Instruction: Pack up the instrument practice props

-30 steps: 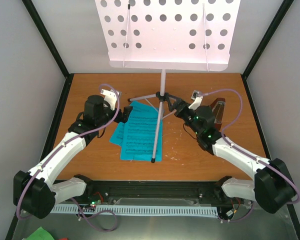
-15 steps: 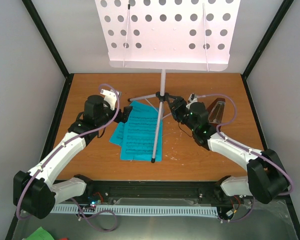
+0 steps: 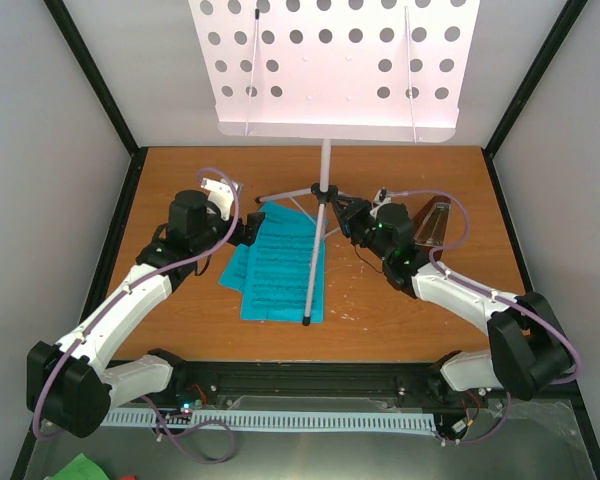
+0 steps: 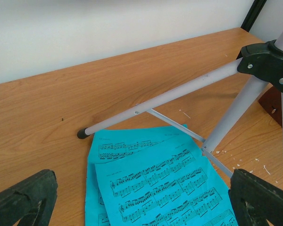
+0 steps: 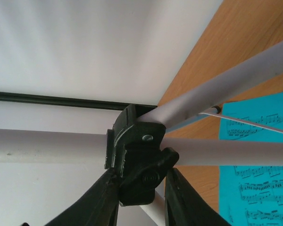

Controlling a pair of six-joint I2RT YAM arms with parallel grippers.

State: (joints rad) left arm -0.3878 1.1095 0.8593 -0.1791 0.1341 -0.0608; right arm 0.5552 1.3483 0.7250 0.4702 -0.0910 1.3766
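Silver music stand, one counted, stands on the bench; the right tool straddles its black leg hub, firm clamp not confirmable, and should seat squarely on that hub, clear of the tubes, before any folding. Left of the stand's mast the left tool hangs released beside blue pages, at least two; one metronome sits right of it.

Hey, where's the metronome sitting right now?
In the top view, the metronome sits toward the back right of the table, just right of the right gripper, which is at the music stand leg hub.
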